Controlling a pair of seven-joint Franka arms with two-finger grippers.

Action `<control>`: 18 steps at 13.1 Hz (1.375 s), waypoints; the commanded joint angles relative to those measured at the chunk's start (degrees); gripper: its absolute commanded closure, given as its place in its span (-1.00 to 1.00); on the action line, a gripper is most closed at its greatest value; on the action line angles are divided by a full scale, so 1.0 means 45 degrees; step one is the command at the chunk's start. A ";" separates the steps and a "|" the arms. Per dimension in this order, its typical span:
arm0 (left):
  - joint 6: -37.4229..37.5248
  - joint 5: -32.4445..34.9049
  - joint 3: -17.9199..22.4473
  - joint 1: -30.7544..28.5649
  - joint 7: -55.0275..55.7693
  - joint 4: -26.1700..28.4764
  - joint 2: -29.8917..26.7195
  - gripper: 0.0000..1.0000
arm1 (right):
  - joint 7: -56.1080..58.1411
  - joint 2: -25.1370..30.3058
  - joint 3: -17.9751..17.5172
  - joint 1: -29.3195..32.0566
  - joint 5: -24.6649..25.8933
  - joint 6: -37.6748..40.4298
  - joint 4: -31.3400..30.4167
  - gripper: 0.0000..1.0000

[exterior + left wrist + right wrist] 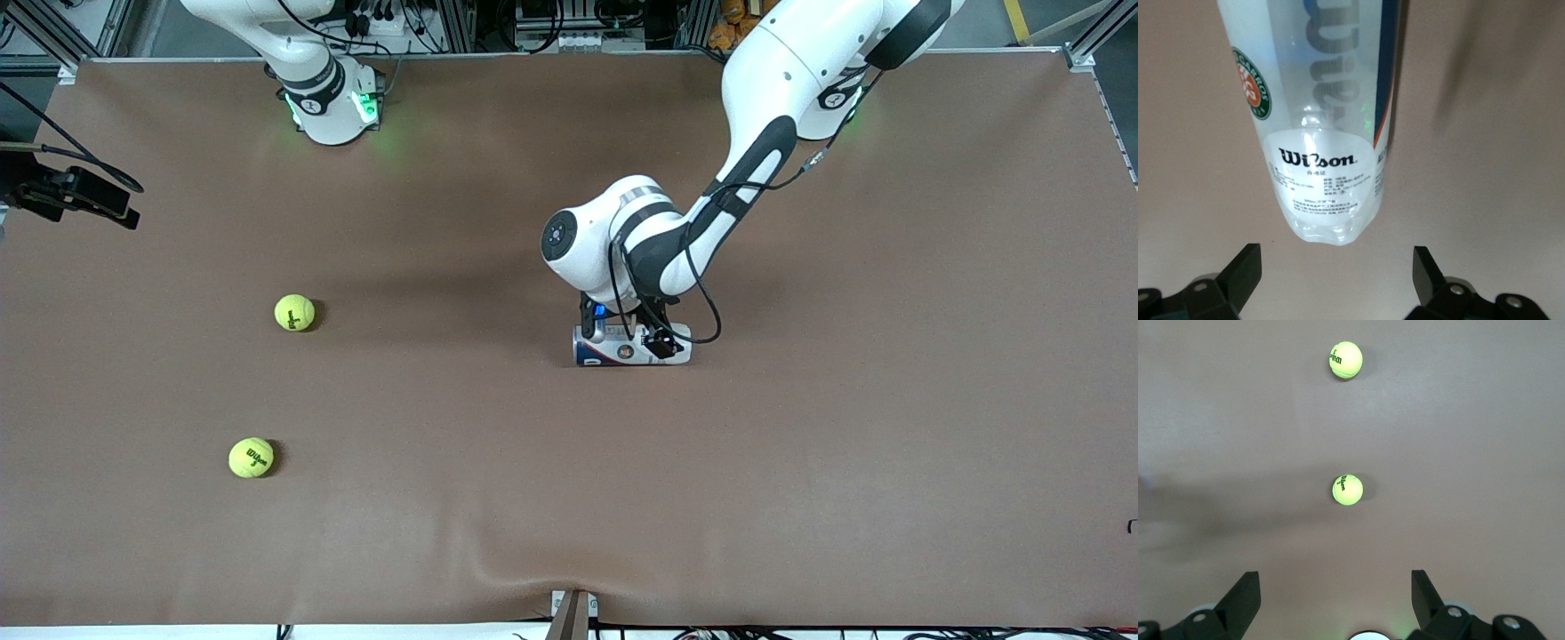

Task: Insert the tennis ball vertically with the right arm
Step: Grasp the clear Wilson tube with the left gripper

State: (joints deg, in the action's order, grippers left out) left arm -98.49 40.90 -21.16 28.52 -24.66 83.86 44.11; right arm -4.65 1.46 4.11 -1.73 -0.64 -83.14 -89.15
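Tennis balls (1347,489) lie below the wide-open right gripper (1336,600); we judge the ball tube (1325,127), lying under the open left gripper (1337,273), may roll.

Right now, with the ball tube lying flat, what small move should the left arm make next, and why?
Probably lower the open left hand around the tube and close. The tube lies on its side on the table under that hand, not yet gripped.

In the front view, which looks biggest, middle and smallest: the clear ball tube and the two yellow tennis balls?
1. Clear ball tube, lying on its side under the left gripper: clearly biggest.
2. The tennis ball nearer the camera and the tennis ball farther from it: they look alike, so I won't rank them.
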 commanded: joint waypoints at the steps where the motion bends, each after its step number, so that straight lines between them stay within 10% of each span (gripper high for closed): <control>1: -0.0183 0.0247 0.0015 0.0068 -0.0184 -0.0492 0.0373 -1.00 | -0.0275 0.0105 -0.0016 -0.0104 -0.0014 0.0077 -0.0032 -1.00; 18: -0.1023 0.0169 0.0269 -0.0011 0.0653 -0.0609 0.1370 -1.00 | -0.0256 0.0066 0.0004 -0.0066 -0.0014 -0.0021 -0.0188 -1.00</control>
State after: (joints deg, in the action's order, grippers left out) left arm -102.89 40.90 -20.23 27.82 -23.59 82.60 48.90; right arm -4.85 1.36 4.13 -1.77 -0.64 -83.14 -89.61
